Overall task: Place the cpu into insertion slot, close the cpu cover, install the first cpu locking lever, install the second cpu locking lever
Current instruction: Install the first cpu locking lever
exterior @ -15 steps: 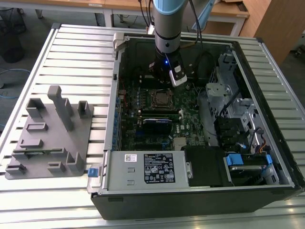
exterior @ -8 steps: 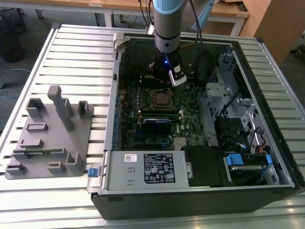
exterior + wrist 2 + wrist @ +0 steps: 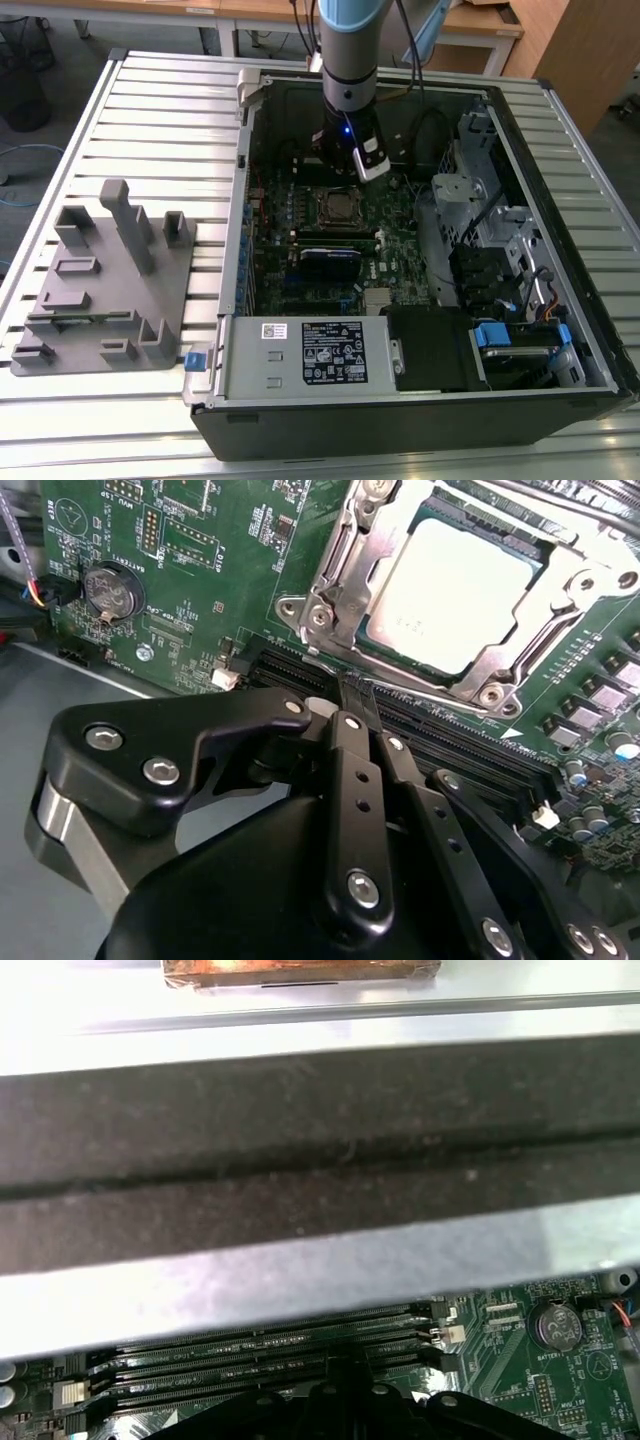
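The cpu (image 3: pixel 450 595), a dull silver square, lies in the insertion slot (image 3: pixel 340 207) on the green motherboard. The cpu cover (image 3: pixel 345 575), a silver frame with a window, lies flat around it. Thin metal levers run along the frame's sides; I cannot tell whether they are latched. My gripper (image 3: pixel 357 692) is shut with nothing between its black fingers. Its tip hovers over the long memory slots (image 3: pixel 450 740), just beside the socket's edge. In the exterior view the gripper (image 3: pixel 340 162) hangs inside the open computer case, just behind the socket.
A power supply box (image 3: pixel 320 352) with a white label sits at the case's front. Drive cages (image 3: pixel 480 230) and cables fill the exterior view's right. A grey fixture tray (image 3: pixel 110 280) lies outside on the left. A coin battery (image 3: pixel 108 590) sits on the board.
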Robot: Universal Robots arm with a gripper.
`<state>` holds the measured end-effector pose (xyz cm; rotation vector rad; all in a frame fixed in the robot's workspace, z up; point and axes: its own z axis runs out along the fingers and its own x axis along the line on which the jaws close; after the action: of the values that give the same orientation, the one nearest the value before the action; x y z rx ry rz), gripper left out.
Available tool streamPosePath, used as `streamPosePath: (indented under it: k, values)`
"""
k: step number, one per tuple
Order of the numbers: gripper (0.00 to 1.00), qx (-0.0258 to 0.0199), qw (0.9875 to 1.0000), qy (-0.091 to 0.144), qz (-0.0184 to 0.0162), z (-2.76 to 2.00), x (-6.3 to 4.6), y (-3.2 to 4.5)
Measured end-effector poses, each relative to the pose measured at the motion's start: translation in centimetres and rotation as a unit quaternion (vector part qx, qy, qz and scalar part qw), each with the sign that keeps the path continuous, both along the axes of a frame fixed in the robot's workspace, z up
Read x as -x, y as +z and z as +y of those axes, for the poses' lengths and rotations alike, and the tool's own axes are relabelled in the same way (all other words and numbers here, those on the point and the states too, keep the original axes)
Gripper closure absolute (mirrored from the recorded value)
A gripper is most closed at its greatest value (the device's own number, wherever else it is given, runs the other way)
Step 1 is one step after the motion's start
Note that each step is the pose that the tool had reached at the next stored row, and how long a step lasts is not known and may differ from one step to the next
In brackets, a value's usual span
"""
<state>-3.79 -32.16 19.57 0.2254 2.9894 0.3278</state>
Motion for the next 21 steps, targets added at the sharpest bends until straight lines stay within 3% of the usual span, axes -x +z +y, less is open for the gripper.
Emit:
streamPosePath:
  k: [6,17,21]
  values:
    - [0.89,0.0001,1.0000,0.000,-0.0029,-0.06,0.02,-0.18]
    - [0.89,-0.0030,1.0000,-0.001,-0.0047,0.04,0.06,-0.20]
    - [0.89,-0.0029,1.0000,-0.001,-0.0048,-0.15,0.06,-0.20]
